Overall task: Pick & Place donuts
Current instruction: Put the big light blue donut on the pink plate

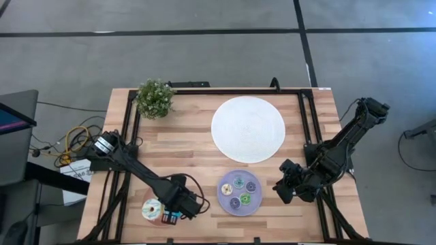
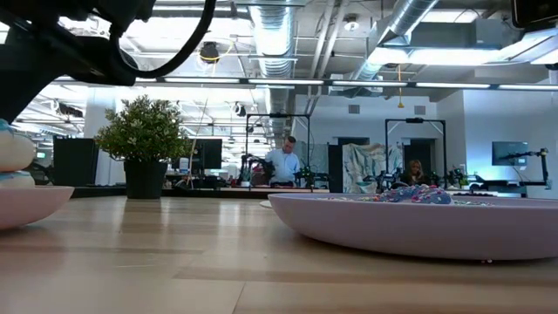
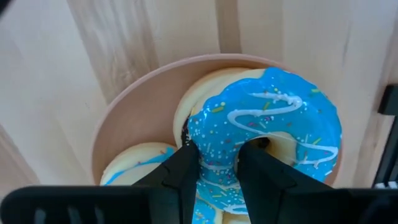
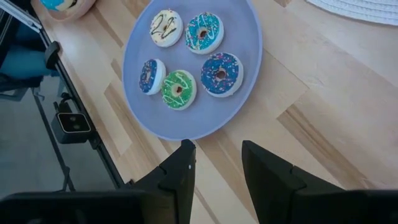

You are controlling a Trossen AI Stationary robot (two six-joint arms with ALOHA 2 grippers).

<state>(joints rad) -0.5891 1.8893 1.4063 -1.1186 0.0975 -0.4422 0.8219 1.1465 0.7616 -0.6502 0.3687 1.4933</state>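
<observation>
A large blue-iced donut (image 3: 280, 118) lies in a small pink plate (image 3: 134, 112) at the table's near left, on top of other donuts (image 3: 134, 163). My left gripper (image 1: 178, 204) is over this plate (image 1: 151, 209) and shut on the blue donut. A purple plate (image 4: 249, 37) near the table's front middle holds several tiny donuts (image 4: 178, 89) lying flat, green, teal, blue and white. My right gripper (image 4: 216, 163) is open and empty just right of the purple plate (image 1: 240, 192). My left gripper holds the blue donut by one side of its ring (image 3: 219, 163). One finger (image 3: 258, 168) stands in the hole and the other (image 3: 185, 169) outside the ring. The fingers come from above. The donut is tilted over the cream donut beneath (image 3: 193, 99); whether it is lifted clear I cannot tell.
A large white plate (image 1: 248, 129) lies at the table's far middle. A small potted plant (image 1: 154, 97) stands at the far left corner. A black frame runs along the table's edges (image 1: 303, 116). Bare wood lies between the plates.
</observation>
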